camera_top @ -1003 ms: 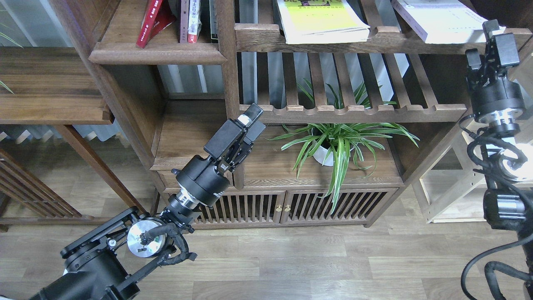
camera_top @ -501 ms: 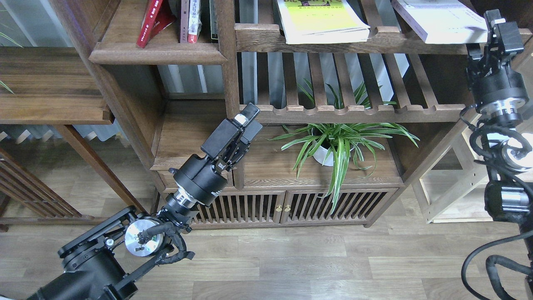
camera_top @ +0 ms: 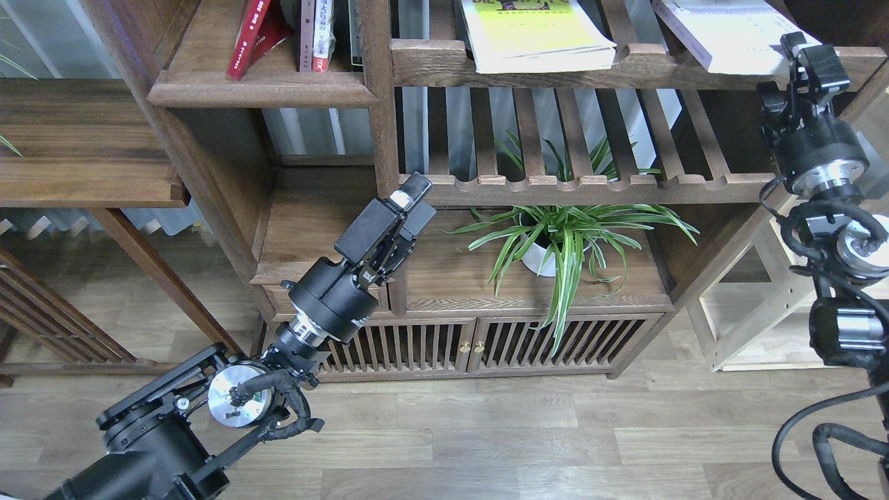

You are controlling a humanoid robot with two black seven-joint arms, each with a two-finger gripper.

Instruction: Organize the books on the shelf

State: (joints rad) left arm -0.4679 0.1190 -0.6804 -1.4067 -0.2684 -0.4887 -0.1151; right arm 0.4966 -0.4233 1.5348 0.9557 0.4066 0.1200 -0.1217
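The shelf [camera_top: 264, 89] is dark brown. A red book [camera_top: 248, 38] leans on it. The yellow-green book [camera_top: 535, 35] has white page edges; another book [camera_top: 726, 31] is pale white. Both claws are black.

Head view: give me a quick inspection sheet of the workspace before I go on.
Surface: solid dark shelf at upper left, moulded front lip.
Job's things: red book leaning on that shelf; yellow-green book and white book lying flat on the slatted rack.
Clutter: potted plant on the lower cabinet top.
Grippers: left tool low, holding nothing; right tool at the white book's near corner, grip unclear.
Cables: black loops along the right arm.
Surroundings: wood-plank floor, side table at left.
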